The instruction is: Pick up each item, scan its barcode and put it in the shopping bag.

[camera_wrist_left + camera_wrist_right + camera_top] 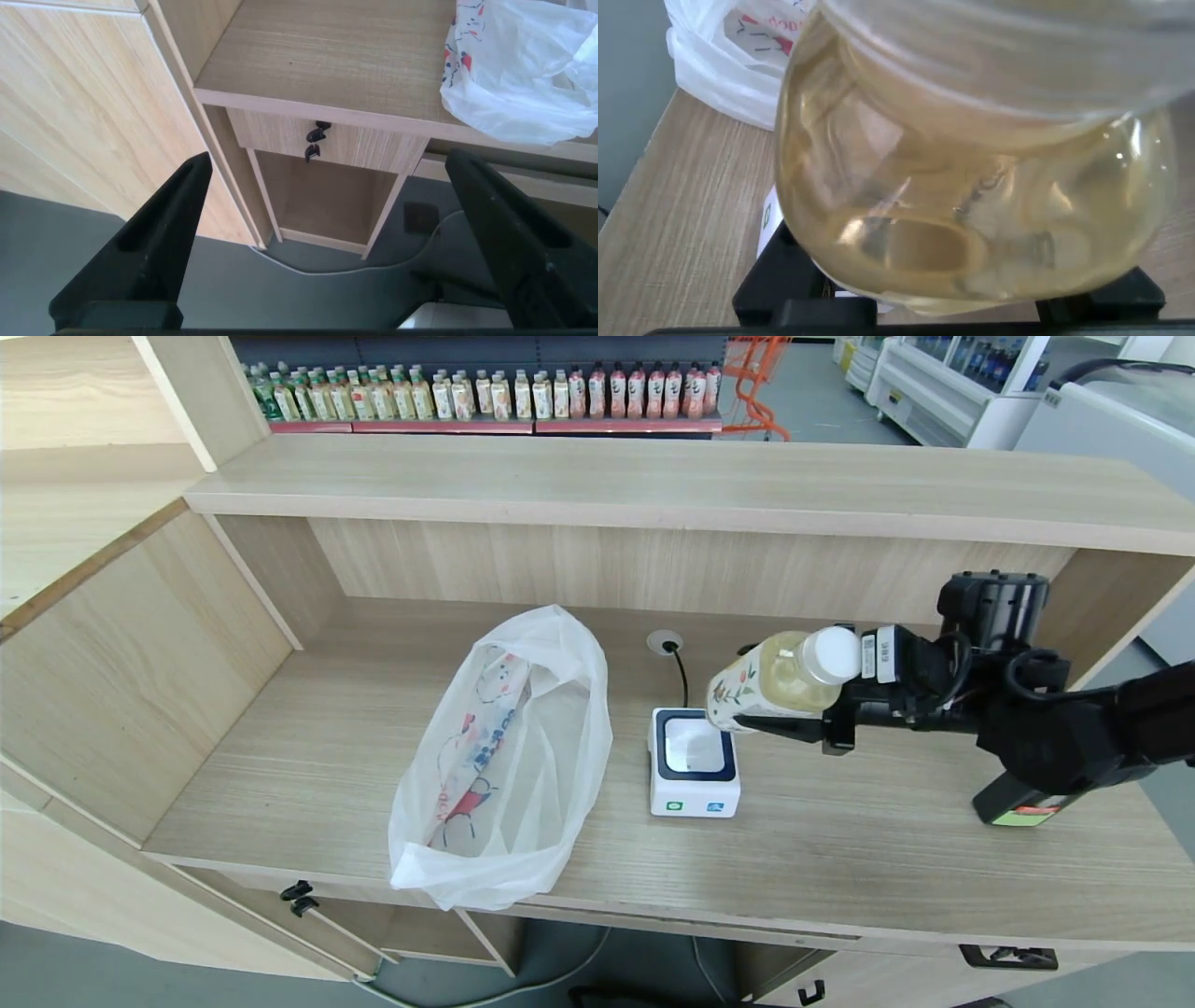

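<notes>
Setting: a shop, seen from the till side. A wooden checkout counter [840,859] with a raised front ledge takes up the near field. Near its centre sits a small white barcode scanner [695,775] with a cable. At the scanner's 9 o'clock lies a thin plastic shopping bag [551,747].

Beyond the ledge, at 12 o'clock, a retail shelf [485,427] carries one long row of bottled drinks [485,394] (grouped by label colour). At 1 o'clock there is orange wire basket or trolley work [756,383]. At 2 o'clock stand white chiller cabinets [943,383] on a grey floor.

Wooden counter [887,859] carries shopping bag [504,747], scanner [695,784].
</notes>
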Robot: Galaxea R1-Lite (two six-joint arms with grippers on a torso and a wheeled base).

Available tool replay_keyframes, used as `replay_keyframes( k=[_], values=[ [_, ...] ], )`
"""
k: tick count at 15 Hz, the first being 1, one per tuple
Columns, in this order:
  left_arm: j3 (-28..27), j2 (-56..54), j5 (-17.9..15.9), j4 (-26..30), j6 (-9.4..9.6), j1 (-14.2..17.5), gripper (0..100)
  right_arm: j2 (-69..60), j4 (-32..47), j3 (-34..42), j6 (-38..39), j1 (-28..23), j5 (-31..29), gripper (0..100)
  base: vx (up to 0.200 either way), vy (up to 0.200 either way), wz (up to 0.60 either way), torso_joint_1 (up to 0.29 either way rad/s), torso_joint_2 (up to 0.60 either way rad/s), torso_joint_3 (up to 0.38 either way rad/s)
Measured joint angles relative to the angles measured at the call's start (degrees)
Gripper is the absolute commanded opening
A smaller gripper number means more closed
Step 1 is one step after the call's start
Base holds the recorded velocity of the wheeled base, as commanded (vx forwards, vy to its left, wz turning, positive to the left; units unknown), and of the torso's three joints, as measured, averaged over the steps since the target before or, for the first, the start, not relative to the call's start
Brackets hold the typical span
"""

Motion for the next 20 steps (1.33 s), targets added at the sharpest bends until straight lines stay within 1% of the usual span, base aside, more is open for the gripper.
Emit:
replay_keyframes(
  k=[5,8,12,14,20],
  values=[
    [0.0,0.0,0.0,0.0,-0.02,0.0,100,5.4,-0.3,-4.9,-0.2,0.7,1.0,0,0.0,0.0,0.0,0.0,0.0,0.0],
    [0.0,0.0,0.0,0.0,0.0,0.0,100,7.3,-1.6,-6.3,-0.4,1.9,1.1,0,0.0,0.0,0.0,0.0,0.0,0.0],
    [0.0,0.0,0.0,0.0,0.0,0.0,100,9.6,-6.1,-6.8,-1.3,3.2,1.3,0,0.0,0.0,0.0,0.0,0.0,0.0],
    [0.0,0.0,0.0,0.0,-0.02,0.0,100,10.6,-6.4,-6.6,-3.0,3.5,1.7,0,0.0,0.0,0.0,0.0,0.0,0.0],
    [0.0,0.0,0.0,0.0,-0.02,0.0,100,11.4,-6.7,-6.3,-4.1,3.2,2.0,0,0.0,0.0,0.0,0.0,0.0,0.0]
  ],
)
